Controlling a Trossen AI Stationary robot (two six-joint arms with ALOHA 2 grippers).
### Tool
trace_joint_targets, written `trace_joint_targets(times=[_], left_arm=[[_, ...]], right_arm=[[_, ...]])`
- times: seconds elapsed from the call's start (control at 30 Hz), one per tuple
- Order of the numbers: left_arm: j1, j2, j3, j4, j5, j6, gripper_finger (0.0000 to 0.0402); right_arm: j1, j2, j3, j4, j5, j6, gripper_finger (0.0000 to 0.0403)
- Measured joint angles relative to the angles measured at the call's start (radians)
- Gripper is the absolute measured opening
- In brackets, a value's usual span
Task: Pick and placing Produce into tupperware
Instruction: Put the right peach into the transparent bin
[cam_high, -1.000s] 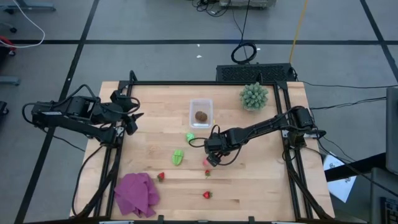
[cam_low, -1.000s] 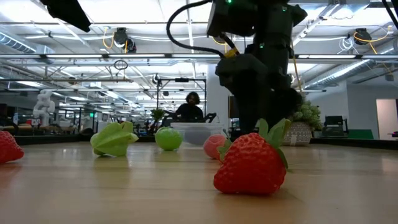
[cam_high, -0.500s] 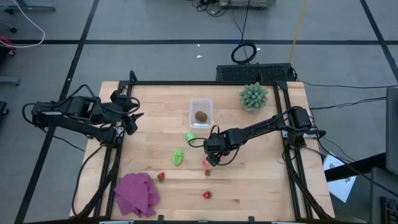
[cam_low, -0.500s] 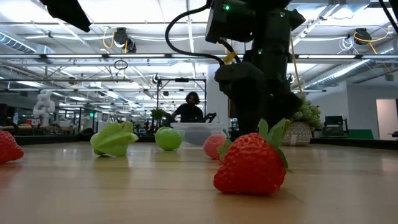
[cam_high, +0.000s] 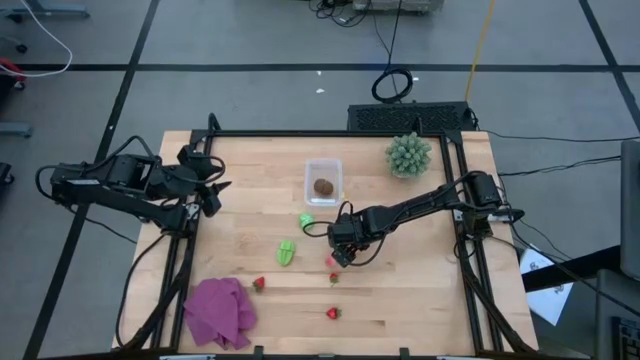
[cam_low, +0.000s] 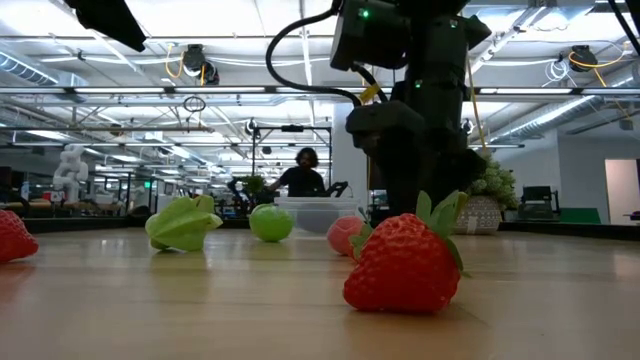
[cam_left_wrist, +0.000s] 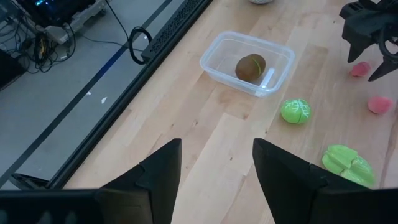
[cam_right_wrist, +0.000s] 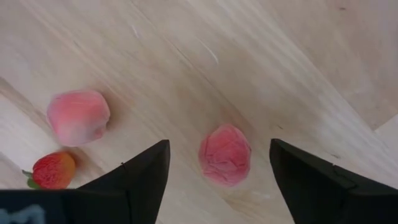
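The clear tupperware (cam_high: 323, 182) stands at the table's far middle with a brown kiwi (cam_left_wrist: 250, 67) inside. On the wood near it lie a round green piece (cam_high: 306, 220) and a ribbed green piece (cam_high: 286, 252). My right gripper (cam_right_wrist: 219, 143) points down, open, over a pink piece (cam_right_wrist: 225, 155); its fingers stand on either side of the piece without touching it. A second pink piece (cam_right_wrist: 78, 116) and a strawberry (cam_right_wrist: 53, 169) lie beside it. Two more strawberries (cam_high: 259, 284) (cam_high: 332, 313) lie nearer. My left gripper (cam_left_wrist: 217, 146) waits open above the table's left edge.
A purple cloth (cam_high: 220, 312) lies crumpled at the near left corner. A spiky pale-green plant (cam_high: 409, 154) stands at the far right. A black frame (cam_high: 330, 133) runs around the table. Bare wood lies at the near right.
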Motion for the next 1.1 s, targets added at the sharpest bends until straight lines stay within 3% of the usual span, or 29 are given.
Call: trace_joint_targets(times=[0.4, 1.1], left_arm=[[0.0, 0.0, 0.0, 0.0, 0.0, 0.0, 0.0205], [0.0, 0.0, 0.0, 0.0, 0.019, 0.0, 0.0205]], right_arm=[[0.003, 0.0, 0.0, -0.027, -0.032, 0.003, 0.0228], [0.009, 0.0, 0.0, -0.023, -0.024, 0.011, 0.0225]])
